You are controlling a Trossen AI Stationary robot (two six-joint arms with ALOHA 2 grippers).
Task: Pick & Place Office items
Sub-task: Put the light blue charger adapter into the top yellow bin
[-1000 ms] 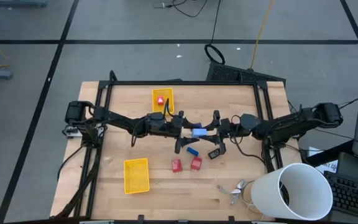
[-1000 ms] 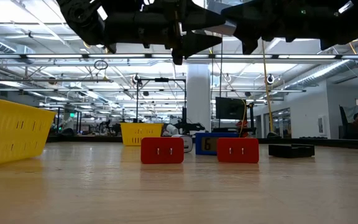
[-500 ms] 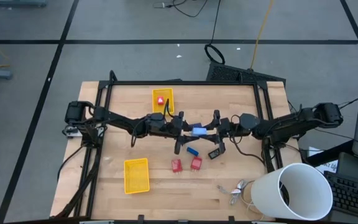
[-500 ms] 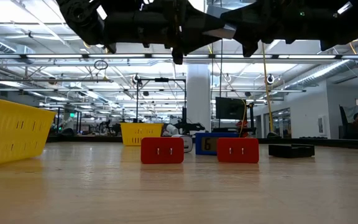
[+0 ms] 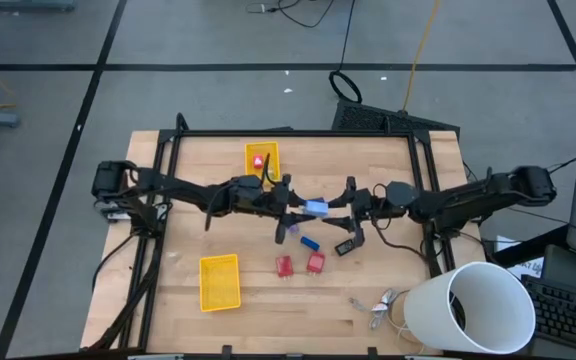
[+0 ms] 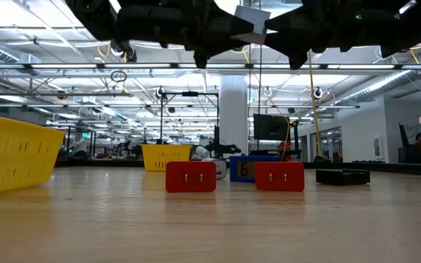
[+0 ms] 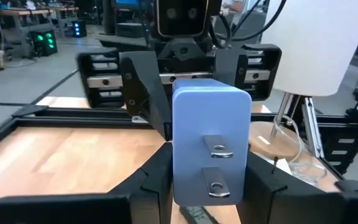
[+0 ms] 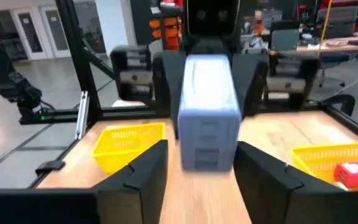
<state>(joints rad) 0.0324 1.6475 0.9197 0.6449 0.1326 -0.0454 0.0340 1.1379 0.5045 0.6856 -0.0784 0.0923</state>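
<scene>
My left gripper (image 5: 298,208) is shut on a light-blue block (image 5: 316,208) with two metal prongs (image 7: 211,168), high above the table's middle. My right gripper (image 5: 340,208) faces it from the right, open; its fingers (image 8: 143,174) stand on either side of the block's other end (image 8: 207,124) with gaps showing. On the table lie two red pieces (image 5: 284,266) (image 5: 316,263), a small blue piece (image 5: 310,243) and a black piece (image 5: 346,246). A red piece (image 5: 259,160) lies in the far yellow tray (image 5: 264,172). My left gripper pinches the light-blue block by its two opposite sides (image 7: 179,180) between the two fingers. The fingers come level from the table's left. The block is lifted clear of the table, its pronged face toward the left wrist.
A second yellow tray (image 5: 220,281) lies at the near left. Silvery metal bits (image 5: 378,305) and a large white cylinder (image 5: 468,310) are at the near right. A black frame (image 5: 288,134) runs round the work area.
My left gripper has risen with the light-blue block and drawn a little toward the table's left edge. The block stays clear of the table. My right gripper has stayed at about the same height.
</scene>
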